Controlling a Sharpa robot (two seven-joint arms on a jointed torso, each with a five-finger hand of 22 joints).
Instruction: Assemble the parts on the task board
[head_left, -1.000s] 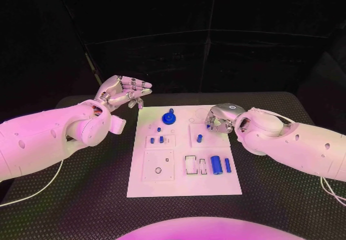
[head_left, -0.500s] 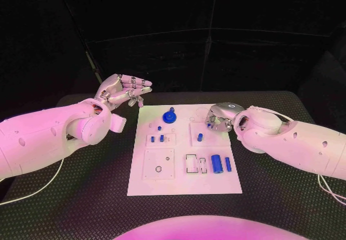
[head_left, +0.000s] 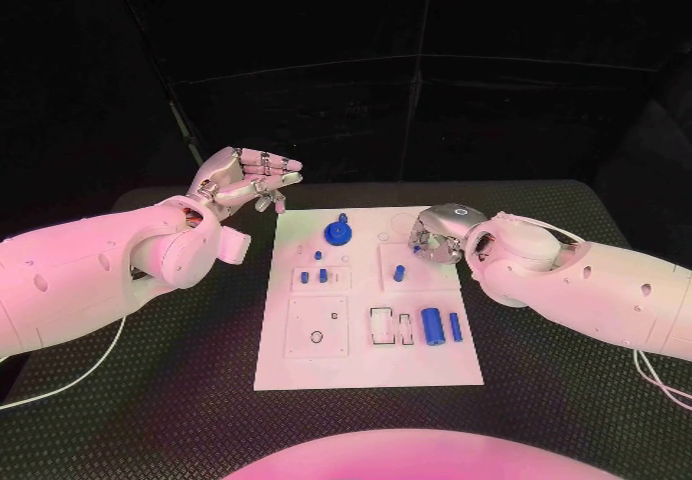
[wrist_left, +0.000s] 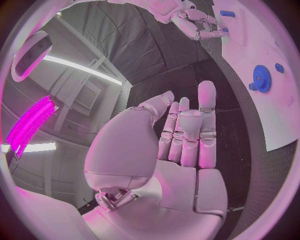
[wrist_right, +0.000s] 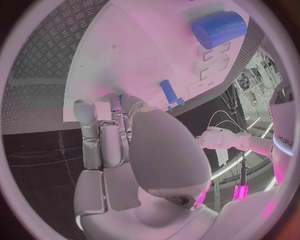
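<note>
On task board (head_left: 433, 370), cylinder (head_left: 431, 324) lengthwise.

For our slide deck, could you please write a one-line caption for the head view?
Right hand reaches over the white board near its blue gear; left hand is raised beside it, holding nothing.

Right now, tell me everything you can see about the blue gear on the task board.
The blue gear is a toothed wheel, plastic by its look, with a small blue knob just beyond it. It lies flat at the far end of the white task board, near the middle. Neither hand touches it: the left hand is raised off to its side.
</note>
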